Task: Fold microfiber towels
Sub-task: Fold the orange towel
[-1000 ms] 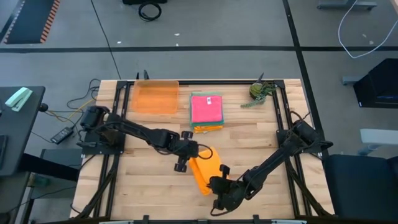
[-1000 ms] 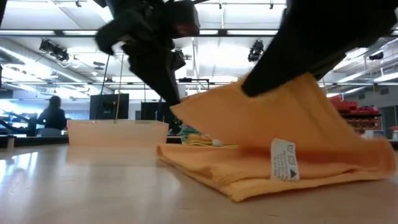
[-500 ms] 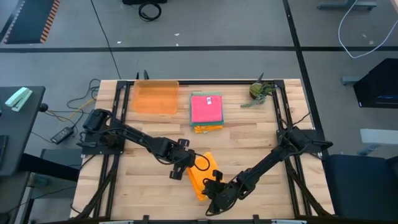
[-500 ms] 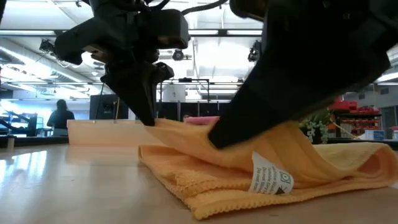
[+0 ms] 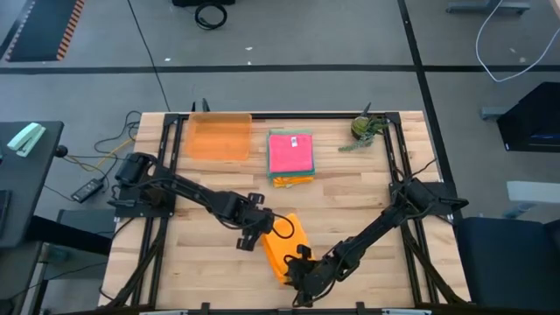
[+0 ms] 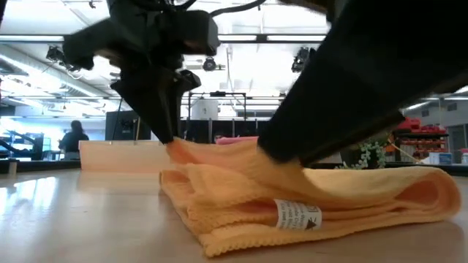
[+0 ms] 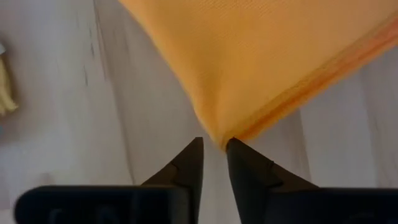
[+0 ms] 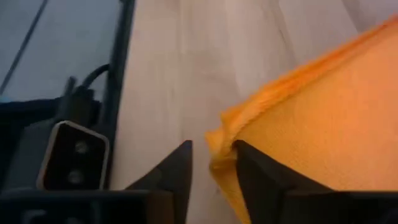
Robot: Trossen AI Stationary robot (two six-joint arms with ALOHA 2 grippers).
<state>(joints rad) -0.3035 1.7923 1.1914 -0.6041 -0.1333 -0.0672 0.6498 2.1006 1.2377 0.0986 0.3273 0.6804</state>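
Orange towel (image 5: pixel 287 244) folded; both grippers low at its corners, L (image 7: pixel 214 149), R (image 8: pixel 211 155)

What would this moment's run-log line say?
left gripper: open at orange microfiber towel corner | right gripper: open at opposite corner | towel: folded on wooden table

Wooden table (image 5: pixel 210 262) carries orange towel (image 5: pixel 284 248) (folded), towel stack (image 5: pixel 290 156), tray (image 5: pixel 218 137).

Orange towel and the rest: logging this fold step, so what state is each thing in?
Orange towel: folded over, lying on the table.
Towel stack: folded, pink on top.
Orange tray: looks empty.
Left gripper: slightly open at a towel corner.
Right gripper: slightly open at the towel's edge.
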